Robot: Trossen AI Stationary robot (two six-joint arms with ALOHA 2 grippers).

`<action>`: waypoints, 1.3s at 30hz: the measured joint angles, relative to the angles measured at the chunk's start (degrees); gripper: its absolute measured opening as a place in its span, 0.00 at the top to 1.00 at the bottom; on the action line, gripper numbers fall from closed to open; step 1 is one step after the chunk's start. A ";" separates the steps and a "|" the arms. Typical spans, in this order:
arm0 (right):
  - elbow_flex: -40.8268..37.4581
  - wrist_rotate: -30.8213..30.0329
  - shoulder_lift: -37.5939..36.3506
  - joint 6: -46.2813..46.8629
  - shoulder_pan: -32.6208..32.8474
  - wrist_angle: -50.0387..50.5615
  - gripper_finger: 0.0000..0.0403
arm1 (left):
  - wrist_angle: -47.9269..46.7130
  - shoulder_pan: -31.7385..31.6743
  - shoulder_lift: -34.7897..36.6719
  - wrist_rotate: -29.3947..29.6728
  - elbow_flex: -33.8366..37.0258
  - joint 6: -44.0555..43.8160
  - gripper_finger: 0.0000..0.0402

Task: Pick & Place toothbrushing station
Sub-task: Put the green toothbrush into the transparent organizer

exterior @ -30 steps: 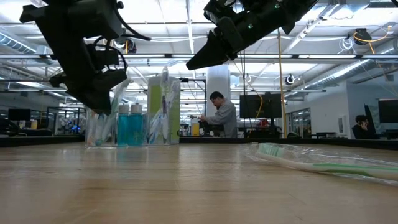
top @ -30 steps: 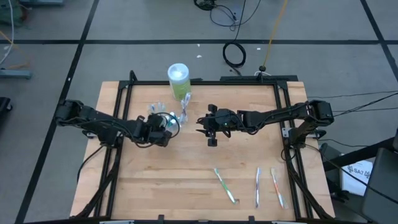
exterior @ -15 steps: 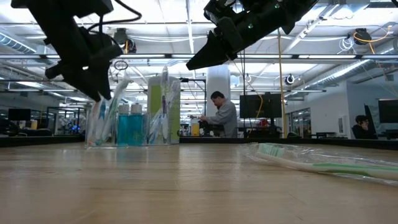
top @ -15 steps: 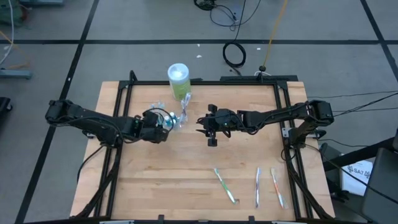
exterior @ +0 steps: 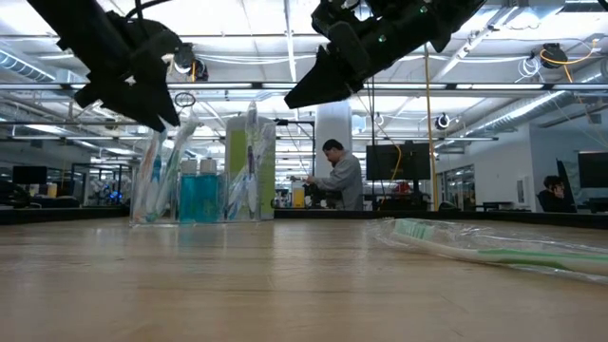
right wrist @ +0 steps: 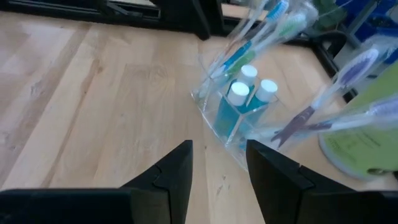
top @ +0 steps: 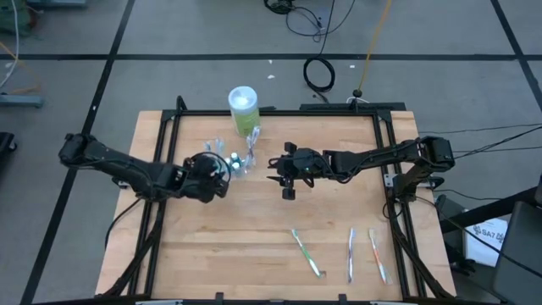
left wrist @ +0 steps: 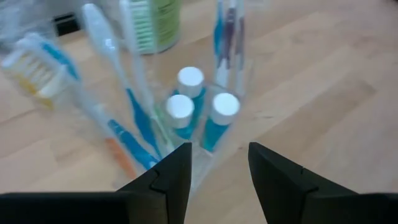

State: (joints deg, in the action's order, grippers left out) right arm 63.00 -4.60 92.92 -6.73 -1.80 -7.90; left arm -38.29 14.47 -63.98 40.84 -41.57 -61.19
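- On the desk's (top: pixel 212 246) left half, the left claw (top: pixel 222 166) hangs just beside the toothbrushing station (top: pixel 233 161), its 2 fingers parted with nothing between them.
- Seen from the left wrist, the station is a clear holder with 3 small white-capped bottles of blue liquid upright in the middle and wrapped toothbrushes (left wrist: pixel 118 118) leaning out around them.
- Just behind the station stands a green canister (top: pixel 243 110) with a pale lid, near enough to be knocked.
- Right of centre, the right claw (top: pixel 288 180) hovers above bare wood, likewise parted and holding nothing, facing the station.
- Toward the near right edge lie 3 loose toothbrushes (top: pixel 306 252), well apart from the station.
- Handling, as a judgement: the holder looks light, thin-walled and slippery, and top-heavy with leaning brushes, so it may tip or slide.
- A hold low on the clear wall seems safest. A single brush is thin and flexible in crinkly wrap, best pinched mid-handle.
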 joint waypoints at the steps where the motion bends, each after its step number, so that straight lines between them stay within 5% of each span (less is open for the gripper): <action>1: 0.00 0.00 0.00 0.56 0.00 0.63 0.65 | 0.52 0.35 0.01 0.03 -0.05 0.36 0.59; 15: 0.00 0.28 0.00 3.65 1.09 4.85 0.63 | 17.58 3.36 -0.01 -2.25 -0.19 15.49 0.59; 28: -0.02 0.42 -0.02 23.08 9.60 24.68 0.50 | 20.96 3.32 -0.01 -3.78 -0.21 23.36 0.59; 39: 0.00 0.39 -0.01 39.73 18.42 26.81 0.50 | 21.31 3.32 -0.20 -3.87 -0.21 23.43 0.59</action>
State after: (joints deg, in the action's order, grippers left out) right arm 63.00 -4.21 92.91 33.00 16.61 18.90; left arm -16.98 17.78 -64.18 36.97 -41.78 -37.76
